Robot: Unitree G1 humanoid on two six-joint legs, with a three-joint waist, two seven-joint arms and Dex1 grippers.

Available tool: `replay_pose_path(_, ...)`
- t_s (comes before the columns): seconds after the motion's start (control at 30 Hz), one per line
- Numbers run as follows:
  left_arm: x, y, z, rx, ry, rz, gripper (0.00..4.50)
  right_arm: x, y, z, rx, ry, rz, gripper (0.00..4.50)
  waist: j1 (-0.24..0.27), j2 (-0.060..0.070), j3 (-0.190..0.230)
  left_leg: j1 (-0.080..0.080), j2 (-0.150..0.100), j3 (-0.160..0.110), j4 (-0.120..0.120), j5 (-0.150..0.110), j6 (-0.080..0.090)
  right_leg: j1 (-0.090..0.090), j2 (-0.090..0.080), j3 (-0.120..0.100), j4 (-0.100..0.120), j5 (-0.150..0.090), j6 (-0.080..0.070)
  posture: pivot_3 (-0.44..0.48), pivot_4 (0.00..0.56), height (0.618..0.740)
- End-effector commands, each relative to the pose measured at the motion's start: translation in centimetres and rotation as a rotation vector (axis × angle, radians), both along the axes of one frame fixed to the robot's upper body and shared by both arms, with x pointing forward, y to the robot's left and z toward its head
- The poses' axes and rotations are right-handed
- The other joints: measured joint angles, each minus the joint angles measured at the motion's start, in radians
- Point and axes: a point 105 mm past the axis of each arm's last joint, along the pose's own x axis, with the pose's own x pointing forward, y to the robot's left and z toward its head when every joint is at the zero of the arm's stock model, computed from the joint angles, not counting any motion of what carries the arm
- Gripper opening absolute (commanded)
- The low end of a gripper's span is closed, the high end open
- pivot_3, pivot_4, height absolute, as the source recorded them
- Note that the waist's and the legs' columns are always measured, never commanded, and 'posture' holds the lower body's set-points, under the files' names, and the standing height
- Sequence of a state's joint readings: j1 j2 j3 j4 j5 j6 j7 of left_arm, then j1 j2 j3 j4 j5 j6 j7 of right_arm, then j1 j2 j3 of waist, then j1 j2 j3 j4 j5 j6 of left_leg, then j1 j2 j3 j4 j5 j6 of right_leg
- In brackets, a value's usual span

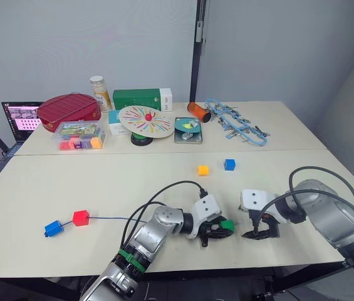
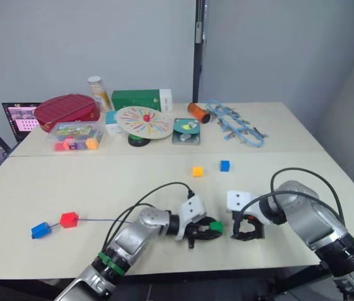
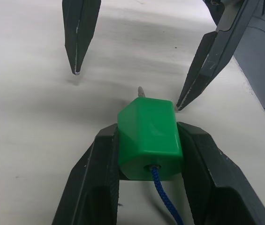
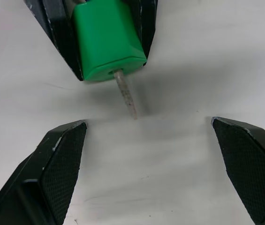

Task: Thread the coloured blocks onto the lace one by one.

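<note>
My left gripper (image 1: 225, 228) is shut on a green block (image 3: 148, 138) near the table's front edge. The dark-blue lace (image 3: 163, 193) enters the block's hole. Its pale stiff tip (image 4: 126, 96) sticks out the far side, over the table. My right gripper (image 4: 148, 122) is open just to the right, its fingertips on either side of the tip without touching it. At the left, a red block (image 1: 81, 217) and a blue block (image 1: 53, 228) sit on the lace (image 1: 111, 218). An orange-yellow block (image 1: 203, 170) and another blue block (image 1: 229, 164) lie loose mid-table.
Along the back stand a red case (image 1: 68, 110), a clear box of coloured pieces (image 1: 79, 135), a green box (image 1: 140, 98), a round disc toy (image 1: 146, 120), an orange cylinder (image 1: 197, 111) and a light-blue chain tangle (image 1: 236, 124). A laptop (image 1: 20, 119) sits far left.
</note>
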State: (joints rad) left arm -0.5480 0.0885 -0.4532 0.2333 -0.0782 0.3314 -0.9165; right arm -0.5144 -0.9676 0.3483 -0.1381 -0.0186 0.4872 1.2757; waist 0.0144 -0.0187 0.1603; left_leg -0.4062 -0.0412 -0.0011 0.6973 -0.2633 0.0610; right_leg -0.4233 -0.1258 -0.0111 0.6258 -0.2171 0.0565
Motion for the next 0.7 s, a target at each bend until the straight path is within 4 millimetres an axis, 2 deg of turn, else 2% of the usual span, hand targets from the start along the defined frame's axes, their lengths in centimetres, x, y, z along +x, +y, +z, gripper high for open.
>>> replay_pose_path(0.03,0.0,-0.1,0.5,0.008,-0.035,-0.017,1.28,0.0,1.0,1.0,0.018,-0.035,0.052,4.50,-0.001,0.000,0.000,0.000,0.000,0.000,0.000,0.000,0.000,0.000,0.000,0.000,0.000,0.000,0.000,0.000,0.150,0.740)
replay_pose_path(0.2,0.1,0.0,0.4,0.026,-0.048,-0.028,1.28,-0.2,1.3,0.9,0.029,-0.024,0.060,4.50,-0.001,0.000,0.000,0.000,0.000,0.000,0.000,0.000,0.000,0.000,0.000,0.000,0.000,0.000,0.000,0.000,0.150,0.740)
replay_pose_path(0.3,0.3,0.1,0.3,0.034,-0.051,-0.024,1.28,-0.1,1.7,0.9,0.043,-0.029,0.064,3.68,-0.001,0.000,0.000,0.000,0.000,0.000,0.000,0.000,0.000,0.000,0.000,0.000,0.000,0.000,0.000,0.000,0.150,0.740)
replay_pose_path(0.63,0.5,0.4,0.3,0.043,-0.051,-0.021,1.28,-0.3,1.9,0.5,0.032,-0.017,0.078,0.26,-0.001,0.000,0.000,0.000,0.000,0.000,0.000,0.000,0.000,0.000,0.000,0.000,0.000,0.000,0.000,0.000,0.150,0.740)
replay_pose_path(0.67,0.6,0.4,0.3,0.044,-0.051,-0.019,1.28,-0.4,2.0,0.5,0.036,-0.010,0.081,0.00,-0.002,0.000,0.000,0.000,0.000,0.000,0.000,0.000,0.000,0.000,0.000,0.000,0.000,0.000,0.000,0.000,0.150,0.740)
replay_pose_path(0.7,0.7,0.6,0.3,0.047,-0.051,-0.015,1.28,-0.5,2.0,0.4,0.034,-0.002,0.084,0.00,-0.002,0.000,0.000,0.000,0.000,0.000,0.000,0.000,0.000,0.000,0.000,0.000,0.000,0.000,0.000,0.000,0.150,0.740)
